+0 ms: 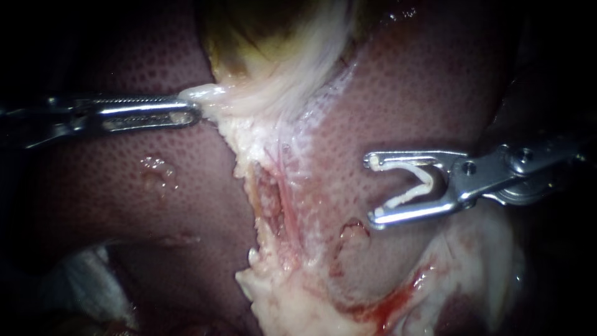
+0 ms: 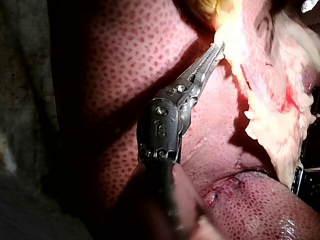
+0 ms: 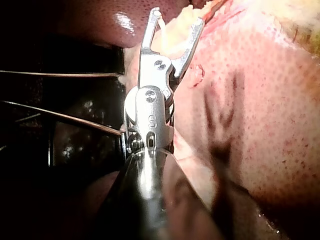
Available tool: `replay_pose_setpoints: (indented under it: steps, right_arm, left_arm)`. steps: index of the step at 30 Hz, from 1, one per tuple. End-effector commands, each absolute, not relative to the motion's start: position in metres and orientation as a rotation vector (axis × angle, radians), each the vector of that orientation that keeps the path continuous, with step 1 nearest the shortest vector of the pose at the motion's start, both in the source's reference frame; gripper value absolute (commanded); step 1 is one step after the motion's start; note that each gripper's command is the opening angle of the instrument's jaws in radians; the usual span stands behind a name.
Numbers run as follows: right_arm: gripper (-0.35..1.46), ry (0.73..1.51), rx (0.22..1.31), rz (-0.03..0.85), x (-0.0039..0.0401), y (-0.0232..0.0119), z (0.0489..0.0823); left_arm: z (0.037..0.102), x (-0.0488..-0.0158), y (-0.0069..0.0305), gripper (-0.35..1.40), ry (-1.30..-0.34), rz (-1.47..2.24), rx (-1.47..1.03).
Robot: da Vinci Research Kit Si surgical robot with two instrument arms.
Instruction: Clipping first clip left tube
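Observation:
My left instrument comes in from the left, its jaws shut on a pale fold of tissue at the lower edge of the yellow-green gallbladder. In the left wrist view its jaws bite into that pale tissue. My right instrument hovers over the liver, right of the dissected strip. Its jaws stand wide apart and carry a white V-shaped clip that touches both. A pinkish tube runs down the strip, clear of the clip. The right wrist view shows the clip in the jaws.
Dark red liver lies on both sides of the pale fatty strip. Small raw marks sit on the liver. Fresh blood pools low in the view. Pale material shows at the lower left.

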State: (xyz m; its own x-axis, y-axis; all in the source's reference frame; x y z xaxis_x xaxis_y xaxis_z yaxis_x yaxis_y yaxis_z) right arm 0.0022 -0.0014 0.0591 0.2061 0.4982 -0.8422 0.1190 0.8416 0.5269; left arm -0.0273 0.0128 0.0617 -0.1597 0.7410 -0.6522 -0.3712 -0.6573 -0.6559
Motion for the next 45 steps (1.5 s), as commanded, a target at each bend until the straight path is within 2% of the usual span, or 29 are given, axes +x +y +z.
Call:
replay_pose_setpoints:
  steps: [1,7,15,21,35,45]
  right_arm:
    - [0.49,1.354,0.548,0.282,0.0026,-0.0016,0.0595]
    - [0.49,1.359,0.575,0.282,0.0061,-0.0035,0.0637]
    - [0.49,1.318,0.642,0.294,0.0123,-0.0070,0.0709]
    - [0.49,1.297,0.686,0.296,0.0160,-0.0088,0.0748]
    - [0.49,1.278,0.713,0.324,0.0171,-0.0087,0.0783]
    - [0.49,1.266,0.781,0.327,0.0193,-0.0098,0.0789]
  left_arm:
    - [0.0617,-0.0273,0.0128,-0.35,-0.447,1.897,-1.353]
    - [0.0616,-0.0274,0.0127,-0.35,-0.446,1.897,-1.352]
    - [0.0614,-0.0276,0.0125,-0.35,-0.443,1.896,-1.350]
    - [0.0613,-0.0277,0.0124,-0.35,-0.438,1.900,-1.352]
    - [0.0608,-0.0280,0.0121,-0.35,-0.432,1.899,-1.348]
    - [0.0608,-0.0281,0.0121,-0.35,-0.431,1.898,-1.348]
